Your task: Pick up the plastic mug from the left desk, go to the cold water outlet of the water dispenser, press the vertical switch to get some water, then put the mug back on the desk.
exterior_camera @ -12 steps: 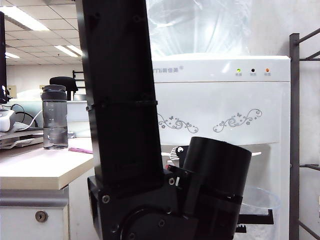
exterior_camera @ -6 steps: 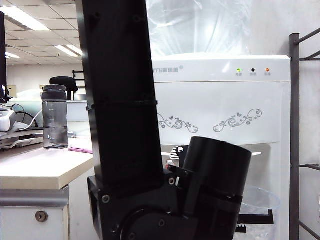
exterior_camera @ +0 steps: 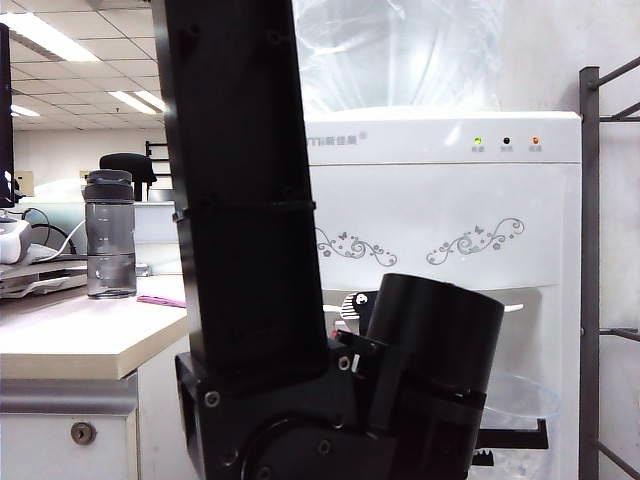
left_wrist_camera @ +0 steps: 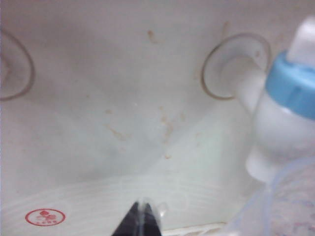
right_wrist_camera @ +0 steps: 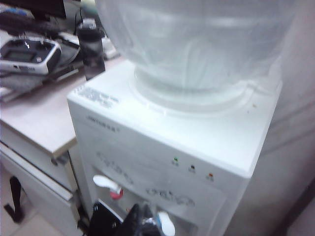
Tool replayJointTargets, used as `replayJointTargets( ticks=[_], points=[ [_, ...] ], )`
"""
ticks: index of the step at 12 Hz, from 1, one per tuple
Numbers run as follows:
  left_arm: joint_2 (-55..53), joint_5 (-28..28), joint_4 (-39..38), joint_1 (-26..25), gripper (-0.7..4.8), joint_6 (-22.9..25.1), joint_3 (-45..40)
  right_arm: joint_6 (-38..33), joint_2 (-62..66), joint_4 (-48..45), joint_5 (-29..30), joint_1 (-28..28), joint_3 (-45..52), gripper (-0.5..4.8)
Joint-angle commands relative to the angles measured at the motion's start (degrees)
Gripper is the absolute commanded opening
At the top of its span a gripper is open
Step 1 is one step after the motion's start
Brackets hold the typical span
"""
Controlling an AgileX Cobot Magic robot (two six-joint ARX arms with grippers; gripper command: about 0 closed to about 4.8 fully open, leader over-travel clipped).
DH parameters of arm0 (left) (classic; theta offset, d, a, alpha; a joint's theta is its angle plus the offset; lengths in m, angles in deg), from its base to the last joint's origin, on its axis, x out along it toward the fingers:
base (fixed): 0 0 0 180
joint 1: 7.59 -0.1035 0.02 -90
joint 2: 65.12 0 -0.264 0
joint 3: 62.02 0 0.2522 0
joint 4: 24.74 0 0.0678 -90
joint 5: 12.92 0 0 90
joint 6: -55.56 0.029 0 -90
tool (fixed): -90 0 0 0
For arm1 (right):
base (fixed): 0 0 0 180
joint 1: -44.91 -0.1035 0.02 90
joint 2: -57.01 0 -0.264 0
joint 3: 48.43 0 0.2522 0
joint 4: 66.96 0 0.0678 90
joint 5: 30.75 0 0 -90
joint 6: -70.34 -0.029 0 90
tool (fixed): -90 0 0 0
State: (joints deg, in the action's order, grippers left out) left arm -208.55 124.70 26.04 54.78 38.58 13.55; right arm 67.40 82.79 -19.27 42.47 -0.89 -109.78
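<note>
The white water dispenser [exterior_camera: 440, 200] [right_wrist_camera: 197, 142] stands right of the left desk [exterior_camera: 80, 340] [right_wrist_camera: 39, 118]. My left gripper [left_wrist_camera: 142, 219] is inside the dispenser's recess, shut on the thin clear handle of the plastic mug [left_wrist_camera: 295, 201] [exterior_camera: 525, 398]. The mug's rim sits just under the cold water outlet [left_wrist_camera: 290, 93] with its light blue collar. The vertical switch [left_wrist_camera: 305, 39] [right_wrist_camera: 166, 225] rises above that collar. My right gripper [right_wrist_camera: 142, 219] hangs with its fingers together; whether it touches the switch cannot be told. A black arm hides the taps in the exterior view.
A smoky-grey bottle [exterior_camera: 110, 235] [right_wrist_camera: 93, 46] and a grey controller [right_wrist_camera: 27, 54] stand on the desk. The pink-red-collared tap [right_wrist_camera: 110, 187] is beside the blue one. A clear jug [right_wrist_camera: 197, 44] tops the dispenser. A dark metal rack [exterior_camera: 592, 270] stands at the right.
</note>
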Motion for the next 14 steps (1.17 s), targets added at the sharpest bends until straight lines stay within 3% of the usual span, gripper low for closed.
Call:
replayJointTargets(
  ticks=[1,9,14],
  points=[
    [0.6,0.8,2.4,0.7,-0.05,-0.4,0.3,0.2,0.0,3.3,0.0,0.1,-0.2,-0.01],
    [0.5,0.8,1.9,0.7,-0.05,-0.5,0.3,0.2,0.0,5.3,0.0,0.1,-0.2,-0.01],
    [0.2,-0.3,-2.7,0.0,-0.05,-0.8,0.5,0.2,0.0,5.3,0.0,0.1,-0.2,-0.01]
  ],
)
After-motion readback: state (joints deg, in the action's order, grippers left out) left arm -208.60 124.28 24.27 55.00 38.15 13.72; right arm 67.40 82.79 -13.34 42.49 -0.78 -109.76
